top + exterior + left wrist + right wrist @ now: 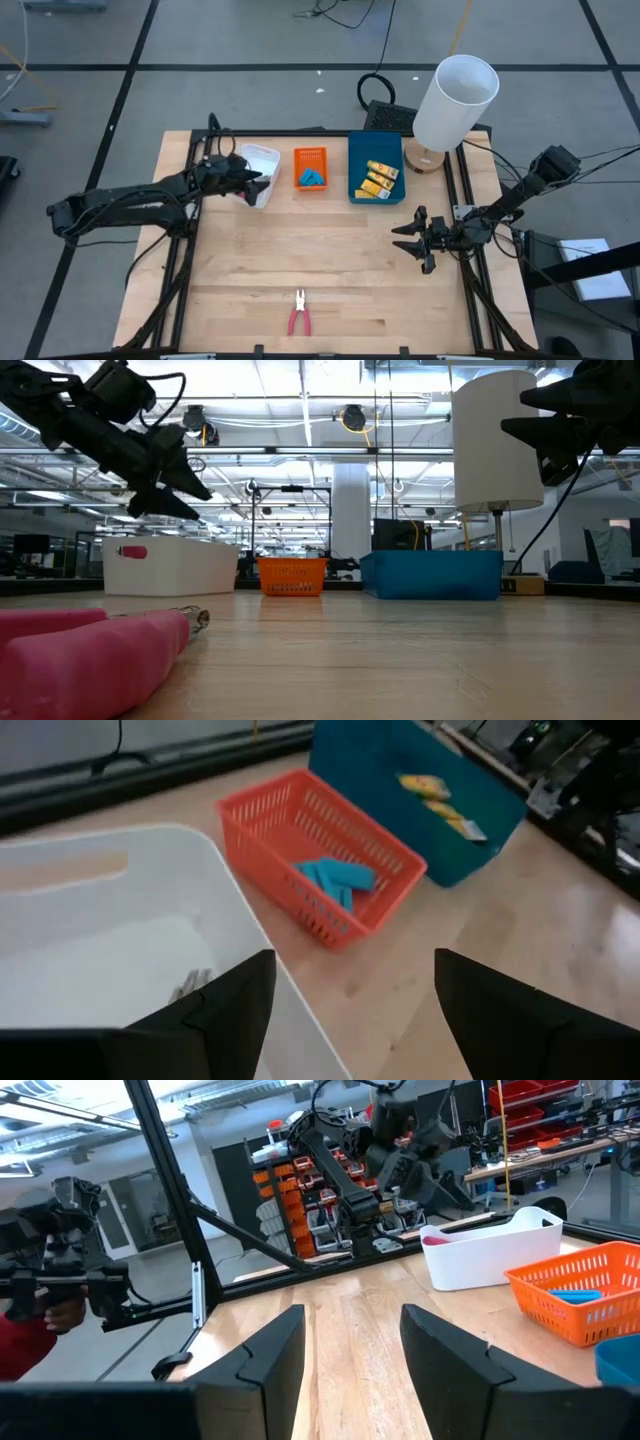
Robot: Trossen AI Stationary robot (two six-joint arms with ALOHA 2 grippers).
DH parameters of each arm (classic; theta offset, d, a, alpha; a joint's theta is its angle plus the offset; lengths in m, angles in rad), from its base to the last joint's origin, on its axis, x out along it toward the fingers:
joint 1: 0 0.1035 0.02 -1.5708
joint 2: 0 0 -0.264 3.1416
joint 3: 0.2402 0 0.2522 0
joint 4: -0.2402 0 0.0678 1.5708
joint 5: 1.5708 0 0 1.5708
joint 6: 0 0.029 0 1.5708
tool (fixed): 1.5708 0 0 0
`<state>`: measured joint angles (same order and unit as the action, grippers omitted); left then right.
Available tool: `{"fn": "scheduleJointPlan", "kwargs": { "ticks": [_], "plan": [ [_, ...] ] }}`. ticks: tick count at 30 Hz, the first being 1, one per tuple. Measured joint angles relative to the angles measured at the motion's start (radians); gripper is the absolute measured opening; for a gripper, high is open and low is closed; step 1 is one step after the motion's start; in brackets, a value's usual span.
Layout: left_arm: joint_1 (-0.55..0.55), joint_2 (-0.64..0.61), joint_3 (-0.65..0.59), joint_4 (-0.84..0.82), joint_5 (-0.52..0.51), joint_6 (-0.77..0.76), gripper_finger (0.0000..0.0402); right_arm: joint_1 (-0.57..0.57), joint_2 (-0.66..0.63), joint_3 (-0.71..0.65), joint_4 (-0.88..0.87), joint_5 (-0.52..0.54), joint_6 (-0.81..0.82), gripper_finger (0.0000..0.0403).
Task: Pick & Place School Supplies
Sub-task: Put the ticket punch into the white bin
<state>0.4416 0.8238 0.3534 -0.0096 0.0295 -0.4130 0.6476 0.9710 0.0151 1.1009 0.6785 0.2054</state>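
Fingers of my left gripper point(262, 184) spread, empty, over smooth white tray point(266, 160); right gripper point(406, 240) parted, empty — pink-handled pliers point(299, 314) on woodgrain table point(330, 260).

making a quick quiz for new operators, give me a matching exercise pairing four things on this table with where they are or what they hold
Things:
1. white bin
2. orange basket
3. blue bin
4. pink-handled pliers

Places or contents:
A. holds yellow packets
B. lies alone on the bare table near the front edge
C. right under the open left gripper
D. holds light-blue pieces

Pairs: 1-C, 2-D, 3-A, 4-B
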Motion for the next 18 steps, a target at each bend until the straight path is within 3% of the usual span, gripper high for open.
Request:
{"fn": "scheduleJointPlan", "kwargs": {
  "ticks": [7, 18],
  "plan": [
    [0.0, -0.073, 0.0, -0.001, -0.001, 0.022, 0.0278, 0.0, 0.0, 0.0, -0.017, 0.0, 0.011, 0.0157],
    [-0.037, -0.21, 0.0, 0.105, 0.102, 0.07, 0.0278, 0.0, 0.0, 0.0, -0.023, 0.0, 0.018, 0.0157]
  ]
}}
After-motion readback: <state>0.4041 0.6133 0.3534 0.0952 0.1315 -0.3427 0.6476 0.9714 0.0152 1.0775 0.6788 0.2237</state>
